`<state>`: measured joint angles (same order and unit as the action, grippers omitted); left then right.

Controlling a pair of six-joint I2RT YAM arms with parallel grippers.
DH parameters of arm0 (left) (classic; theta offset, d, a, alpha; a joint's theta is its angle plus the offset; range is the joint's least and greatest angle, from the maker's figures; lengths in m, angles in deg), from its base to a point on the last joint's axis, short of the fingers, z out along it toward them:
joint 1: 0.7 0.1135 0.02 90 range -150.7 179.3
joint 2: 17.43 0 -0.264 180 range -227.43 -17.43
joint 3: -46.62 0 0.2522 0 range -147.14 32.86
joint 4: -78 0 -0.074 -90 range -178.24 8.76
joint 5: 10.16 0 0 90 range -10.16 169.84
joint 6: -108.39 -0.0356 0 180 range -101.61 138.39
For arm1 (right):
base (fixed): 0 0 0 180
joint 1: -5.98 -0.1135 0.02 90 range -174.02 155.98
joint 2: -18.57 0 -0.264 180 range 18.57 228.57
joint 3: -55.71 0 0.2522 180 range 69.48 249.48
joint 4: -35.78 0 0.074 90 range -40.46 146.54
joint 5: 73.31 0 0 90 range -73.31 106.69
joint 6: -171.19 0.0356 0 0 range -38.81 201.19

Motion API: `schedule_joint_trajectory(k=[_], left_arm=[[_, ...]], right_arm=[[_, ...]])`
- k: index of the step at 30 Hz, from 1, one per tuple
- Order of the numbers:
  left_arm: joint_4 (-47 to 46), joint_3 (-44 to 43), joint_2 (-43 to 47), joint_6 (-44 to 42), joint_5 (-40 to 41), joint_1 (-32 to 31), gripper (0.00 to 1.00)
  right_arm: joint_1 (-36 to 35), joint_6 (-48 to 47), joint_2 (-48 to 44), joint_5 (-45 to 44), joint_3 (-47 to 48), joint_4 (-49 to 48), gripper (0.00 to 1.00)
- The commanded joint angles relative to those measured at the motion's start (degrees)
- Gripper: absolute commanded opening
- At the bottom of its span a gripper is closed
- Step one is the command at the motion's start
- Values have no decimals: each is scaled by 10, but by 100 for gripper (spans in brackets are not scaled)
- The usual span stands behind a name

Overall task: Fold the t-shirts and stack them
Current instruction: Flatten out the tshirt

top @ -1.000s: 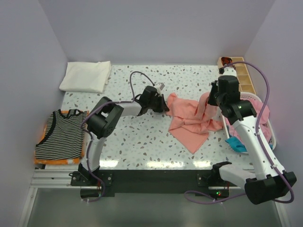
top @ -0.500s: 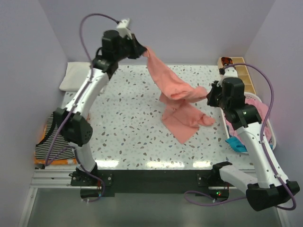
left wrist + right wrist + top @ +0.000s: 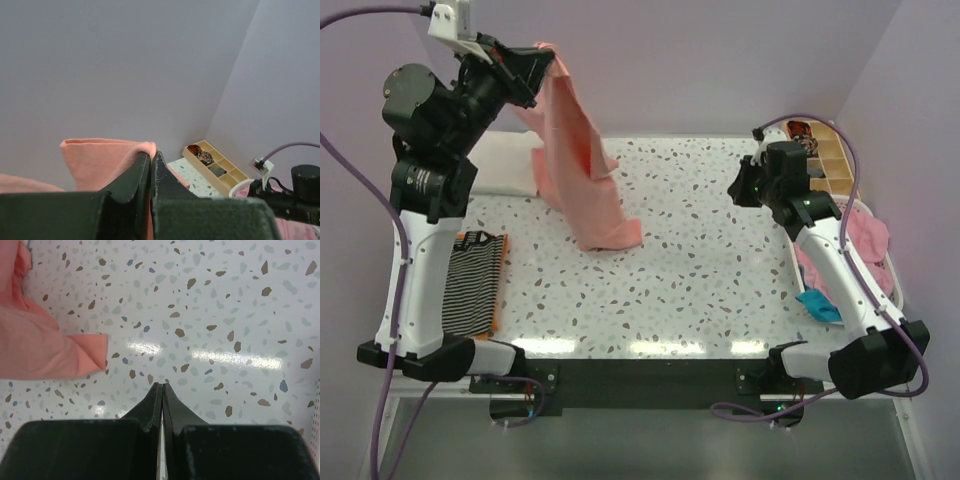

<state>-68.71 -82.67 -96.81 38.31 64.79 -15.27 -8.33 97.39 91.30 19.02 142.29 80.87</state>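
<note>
Gripping salmon t-shirt (image 3: pixel 575 150) high at eleven o'clock with left gripper (image 3: pixel 538 60), right gripper (image 3: pixel 738 188) shut empty at two o'clock. May bunch when dragged across counter (image 3: pixel 720 260).

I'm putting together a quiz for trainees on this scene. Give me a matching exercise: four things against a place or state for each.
Things:
1. salmon t-shirt
2. striped shirt
3. wooden box
4. right hand

Place or state:
a. lying flat at the left side
b. shut, holding nothing
c. hanging from the left hand
d. far right corner

Pairs: 1-c, 2-a, 3-d, 4-b
</note>
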Motion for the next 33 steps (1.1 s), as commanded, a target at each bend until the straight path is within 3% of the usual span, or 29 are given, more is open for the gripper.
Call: schedule_joint_trajectory(k=[1, 4, 6, 12, 15, 18, 21, 26, 27, 28, 29, 31, 33], left_arm=[[-17, 128, 36, 26, -64, 3, 0], [-73, 244, 72, 62, -131, 1, 0], [-73, 274, 77, 68, -160, -7, 0], [-82, 434, 108, 80, -99, -161, 0], [-134, 487, 115, 122, -103, -236, 0], [-146, 458, 84, 122, -77, -380, 0], [-130, 401, 22, 93, -90, -457, 0], [-119, 346, -51, 48, -147, -498, 0], [-123, 344, -53, 40, -148, -498, 4], [-126, 347, -49, 35, -148, -498, 23], [-124, 349, -46, 29, -141, -498, 45], [-107, 356, -29, 7, -108, -498, 100], [-91, 367, -12, -6, -25, -497, 100]], right_arm=[[0, 10, 0, -1, 17, -29, 0], [1, 10, -1, -7, -11, -34, 0], [1, 15, -2, 13, -37, -39, 0], [1, 26, -4, 27, -96, -48, 0], [0, 23, -7, 22, -113, -49, 0], [1, 16, -1, -6, -116, -39, 0], [0, 10, -1, -62, -118, -25, 0], [1, 7, -4, -102, -119, -9, 0], [0, 9, -4, -111, -119, -1, 4], [1, 13, -3, -122, -119, 2, 15], [0, 18, -4, -133, -120, 6, 19], [1, 22, -4, -145, -123, 8, 28], [1, 28, -4, -141, -123, 10, 36]])
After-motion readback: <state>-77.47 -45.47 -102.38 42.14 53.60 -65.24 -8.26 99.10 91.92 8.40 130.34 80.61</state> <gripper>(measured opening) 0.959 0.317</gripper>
